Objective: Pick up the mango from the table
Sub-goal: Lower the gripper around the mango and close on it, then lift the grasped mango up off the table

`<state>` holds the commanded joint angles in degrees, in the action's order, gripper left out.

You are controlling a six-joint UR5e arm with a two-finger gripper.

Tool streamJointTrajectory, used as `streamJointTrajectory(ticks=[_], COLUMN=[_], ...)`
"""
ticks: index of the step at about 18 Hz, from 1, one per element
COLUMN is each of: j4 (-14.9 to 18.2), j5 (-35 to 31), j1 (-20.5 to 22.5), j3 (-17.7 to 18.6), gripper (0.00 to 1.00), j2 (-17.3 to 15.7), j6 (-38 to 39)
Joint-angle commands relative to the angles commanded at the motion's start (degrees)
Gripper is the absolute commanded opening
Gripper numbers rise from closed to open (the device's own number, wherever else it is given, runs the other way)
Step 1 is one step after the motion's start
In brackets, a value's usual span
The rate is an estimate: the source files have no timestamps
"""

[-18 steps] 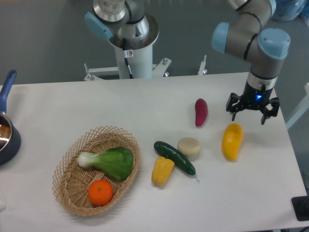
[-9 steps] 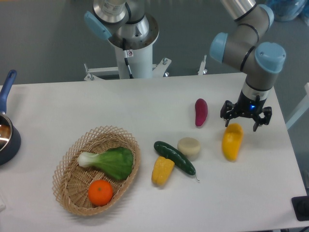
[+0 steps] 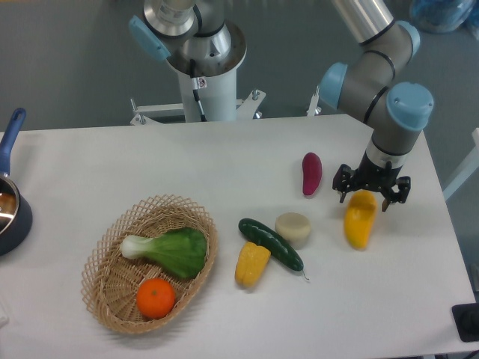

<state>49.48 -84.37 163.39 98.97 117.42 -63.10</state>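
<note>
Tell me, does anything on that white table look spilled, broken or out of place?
Nothing stands out. The glossy yellow-orange mango lies whole on the white table, with the open gripper over its top end; the woven wicker basket sits upright.

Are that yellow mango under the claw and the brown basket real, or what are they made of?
The mango looks like a plastic or foam replica: its skin is evenly yellow-orange, smooth and slightly glossy, without blemishes, though a real fruit can't be ruled out. The basket appears to be woven wicker or rattan, matte tan, with open looped strands showing around its rim.
</note>
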Motion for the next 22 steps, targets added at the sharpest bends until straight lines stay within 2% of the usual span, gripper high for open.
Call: streamJointTrajectory(ticks=[13,14,15,17,19,21,22], j4=[0.0,0.0,0.1,0.0,0.1,0.1,0.1], j5=[0.1,0.1,0.1,0.2,0.2,0.2,0.2], j1=[0.1,0.1,0.0,-0.2,-1.0,-1.0,-1.0], j3=[-0.4,-0.6,-0.8,-0.5,-1.0,-0.9,-0.7], gripper=[1.00,0.97,0.88,0.66,0.58,0.41,0.37], j2=[1.9,1.9,1.9,1.8,1.8,1.7,1.7], j6=[0.1,0.2,0.4,0.6,0.7,0.7,0.6])
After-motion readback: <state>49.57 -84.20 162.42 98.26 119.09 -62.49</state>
